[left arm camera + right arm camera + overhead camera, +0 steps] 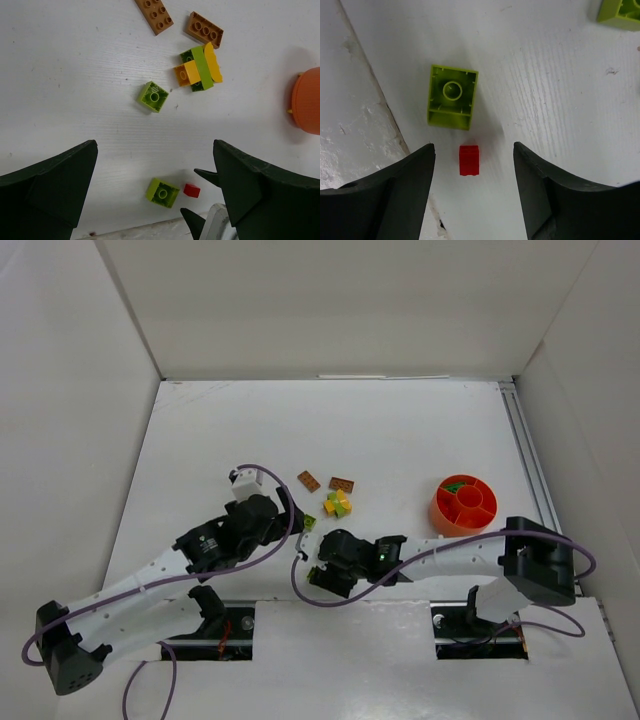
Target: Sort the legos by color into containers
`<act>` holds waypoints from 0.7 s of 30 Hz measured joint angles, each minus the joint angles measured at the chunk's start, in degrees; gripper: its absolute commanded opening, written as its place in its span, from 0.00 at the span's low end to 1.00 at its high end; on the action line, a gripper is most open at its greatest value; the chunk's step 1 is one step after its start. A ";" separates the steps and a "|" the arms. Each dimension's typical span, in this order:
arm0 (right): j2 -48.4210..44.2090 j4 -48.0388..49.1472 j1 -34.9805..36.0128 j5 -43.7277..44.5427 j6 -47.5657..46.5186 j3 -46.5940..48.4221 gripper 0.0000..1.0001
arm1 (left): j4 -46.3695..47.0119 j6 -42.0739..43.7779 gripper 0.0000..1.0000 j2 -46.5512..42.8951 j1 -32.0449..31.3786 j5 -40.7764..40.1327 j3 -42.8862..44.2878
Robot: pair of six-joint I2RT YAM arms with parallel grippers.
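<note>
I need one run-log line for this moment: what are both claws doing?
right claw: open, red brick between its jaws, untouched | left claw: open, empty, above loose bricks | orange bowl: holds green pieces

left tool (155, 172) jaws spread wide, right tool (472, 165) jaws parted, left arm (150, 585) and right arm (450, 552) reaching inward

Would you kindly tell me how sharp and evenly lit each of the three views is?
Top external: soft, even light, no glare, legos too small for detail. Left wrist: sharp, a faint shadow beside the orange bowl. Right wrist: red brick and lime brick crisp, soft shadows, dark fingers underexposed.
</note>
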 measured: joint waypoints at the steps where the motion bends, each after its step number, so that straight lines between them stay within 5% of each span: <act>1: 0.13 -0.22 0.07 0.55 1.03 0.02 0.69 | 0.04 0.00 1.00 -0.09 0.00 0.07 -0.07; 6: 2.19 -2.73 0.33 2.43 6.14 0.02 0.66 | 0.33 0.00 1.00 -0.46 0.00 0.44 -0.72; 21: 4.11 -7.39 0.52 6.84 11.89 2.60 0.22 | 1.07 0.48 1.00 -0.48 0.00 0.85 -0.79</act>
